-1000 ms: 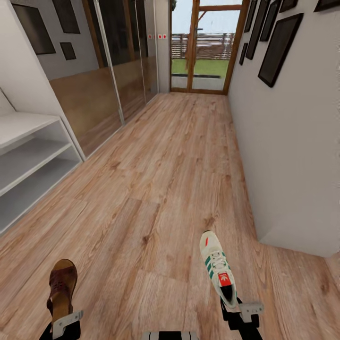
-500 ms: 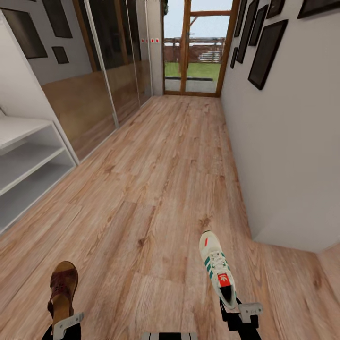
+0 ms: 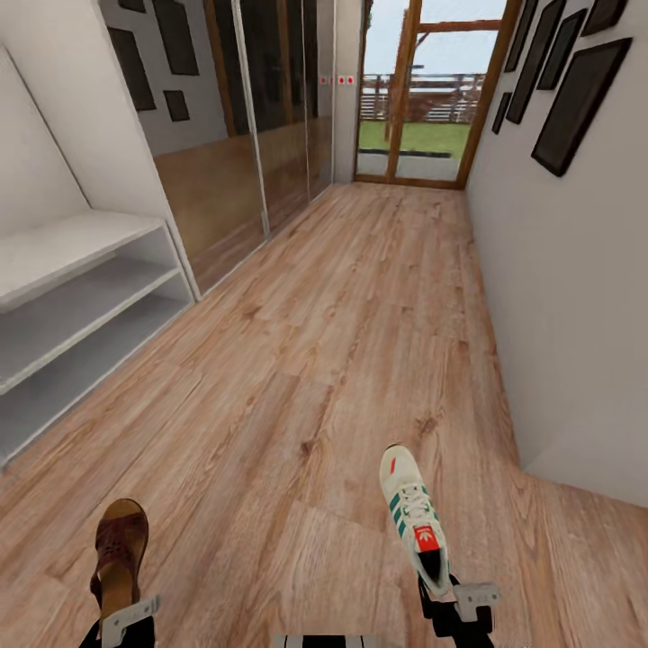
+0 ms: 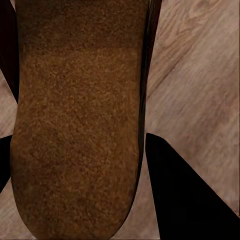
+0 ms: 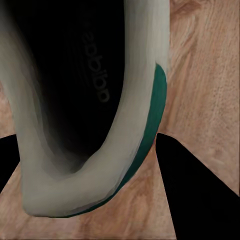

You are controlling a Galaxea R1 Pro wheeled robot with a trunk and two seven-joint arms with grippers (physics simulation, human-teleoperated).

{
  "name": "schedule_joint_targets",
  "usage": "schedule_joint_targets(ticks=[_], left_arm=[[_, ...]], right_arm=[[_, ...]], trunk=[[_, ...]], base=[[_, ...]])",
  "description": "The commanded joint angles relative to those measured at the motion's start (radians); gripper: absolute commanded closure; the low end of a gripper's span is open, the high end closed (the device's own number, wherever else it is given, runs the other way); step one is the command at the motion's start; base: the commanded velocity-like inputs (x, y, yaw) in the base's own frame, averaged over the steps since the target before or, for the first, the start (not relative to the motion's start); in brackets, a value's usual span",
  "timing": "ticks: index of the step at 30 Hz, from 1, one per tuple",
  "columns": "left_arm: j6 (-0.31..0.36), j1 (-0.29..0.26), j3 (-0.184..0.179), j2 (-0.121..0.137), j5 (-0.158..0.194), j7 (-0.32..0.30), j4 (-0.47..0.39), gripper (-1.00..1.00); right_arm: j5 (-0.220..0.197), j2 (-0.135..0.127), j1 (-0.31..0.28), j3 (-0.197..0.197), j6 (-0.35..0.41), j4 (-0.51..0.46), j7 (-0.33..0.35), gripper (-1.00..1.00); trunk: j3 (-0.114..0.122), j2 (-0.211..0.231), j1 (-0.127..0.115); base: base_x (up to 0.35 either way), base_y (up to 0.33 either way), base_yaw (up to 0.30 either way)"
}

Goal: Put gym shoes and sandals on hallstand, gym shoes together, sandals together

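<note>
We hold both arms low and close in, at the bottom edge of the head view, each carrying one shoe out ahead of us. Our left gripper (image 3: 121,621) is clamped on the heel end of a brown sandal (image 3: 118,553); in the left wrist view the tan footbed (image 4: 75,125) sits between the two dark fingers (image 4: 185,195), pressed close on both sides. Our right gripper (image 3: 454,605) is closed on the heel of a gym shoe (image 3: 412,515); the right wrist view looks into the shoe's dark opening, cream collar and green heel trim (image 5: 150,125) pinched between the fingers.

Sandal: long axis runs away from us down the corridor, toe forward, sole side down, held above the corridor floor (image 3: 342,342). Gym shoe: long axis also runs away from us, toe forward and angled slightly towards our left, laces and red-orange tongue label up. The two shoes are well apart, with bare planks between them.

The hallstand (image 3: 81,297) stands against the wall on our left, ahead of the sandal, its pale bench top and two open shelves facing the corridor. Mirrored sliding panels (image 3: 252,162) follow beyond it. A plain wall with dark picture frames (image 3: 576,99) closes in on our right, with a corner jutting out near the gym shoe. Open floor stretches ahead to the glazed door (image 3: 423,99).
</note>
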Motion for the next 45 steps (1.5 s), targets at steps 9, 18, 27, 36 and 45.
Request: schedule_joint_targets(ticks=[9,18,27,36,45], left_arm=[[-0.002,-0.001,0.001,0.0,-0.008,0.005,0.0,1.0],[-0.002,-0.001,0.001,0.0,-0.007,0.005,0.0,1.0],[-0.002,-0.001,0.001,0.0,-0.008,0.005,0.0,1.0],[-0.002,-0.001,0.001,0.0,-0.01,0.006,0.0,1.0],[-0.002,-0.001,0.002,0.0,-0.009,0.007,0.0,1.0]], right_arm=[[0.003,0.003,0.0,-0.005,-0.003,0.012,-0.171,1.0],[0.005,0.002,0.0,-0.005,-0.003,0.009,-0.172,1.0],[0.01,0.0,0.0,-0.004,-0.003,0.01,-0.167,1.0],[0.036,0.008,0.0,-0.002,-0.002,0.01,-0.168,1.0],[0.056,0.014,0.0,-0.002,0.0,0.013,-0.168,1.0]], trunk=[[0.001,0.0,-0.001],[0.009,0.0,-0.001],[0.019,0.0,-0.001],[0.029,0.0,-0.001],[0.037,0.0,-0.001]], base=[[-0.106,0.1,0.278],[-0.001,0.001,0.232],[0.0,0.0,0.197],[0.0,0.0,0.202],[0.0,0.0,0.232]])
